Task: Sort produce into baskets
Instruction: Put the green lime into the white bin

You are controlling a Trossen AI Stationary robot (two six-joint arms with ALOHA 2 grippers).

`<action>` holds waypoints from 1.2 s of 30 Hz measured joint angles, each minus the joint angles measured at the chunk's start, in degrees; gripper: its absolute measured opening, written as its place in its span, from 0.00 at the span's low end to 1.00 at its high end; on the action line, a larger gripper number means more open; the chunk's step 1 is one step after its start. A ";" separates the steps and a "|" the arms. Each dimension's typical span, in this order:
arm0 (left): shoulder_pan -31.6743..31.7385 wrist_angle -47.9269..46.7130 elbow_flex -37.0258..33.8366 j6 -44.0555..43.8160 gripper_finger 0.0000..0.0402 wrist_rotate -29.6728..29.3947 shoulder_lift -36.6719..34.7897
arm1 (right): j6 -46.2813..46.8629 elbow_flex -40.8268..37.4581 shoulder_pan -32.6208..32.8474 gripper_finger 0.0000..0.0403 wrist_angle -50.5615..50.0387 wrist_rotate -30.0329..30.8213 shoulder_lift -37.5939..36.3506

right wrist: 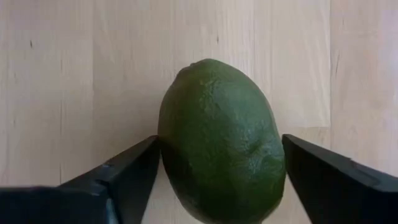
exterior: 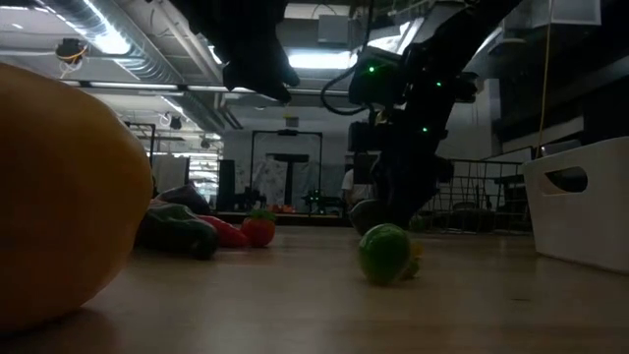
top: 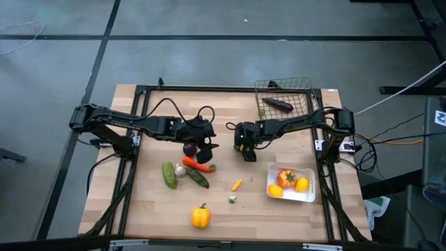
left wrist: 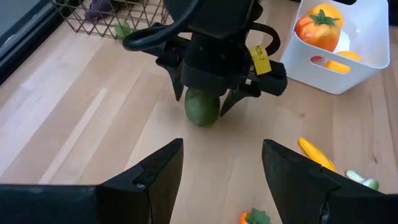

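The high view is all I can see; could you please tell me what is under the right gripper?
Observer: A green lime sits directly under the right gripper.
Operator: Thank you. Is it lifted off the wood?
Observer: No, the left wrist view shows it resting on the table.
Operator: And is the left gripper carrying anything?
Observer: No, the left gripper has its fingers apart with nothing between them.

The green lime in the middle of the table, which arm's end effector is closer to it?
Right. The right end effector straddles the green lime, one finger on each side. The left end effector hangs apart, over the vegetable cluster.
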 joint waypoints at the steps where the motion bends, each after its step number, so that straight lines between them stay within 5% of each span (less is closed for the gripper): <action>1: 0.00 -0.02 0.00 -0.05 0.53 0.00 0.00 | 0.02 0.00 0.00 0.78 -0.07 0.00 0.00; 11: 0.00 -0.04 0.00 -0.31 0.53 0.02 0.00 | 0.25 1.66 0.07 0.52 -5.07 -0.72 -0.15; 25: 0.00 -0.24 0.00 0.10 0.53 0.11 0.00 | 2.45 17.09 9.59 0.58 -34.78 -3.02 -1.18; 36: -0.07 -0.24 0.00 1.51 0.53 0.20 0.02 | 11.99 23.09 20.75 0.57 -48.21 -1.57 -3.80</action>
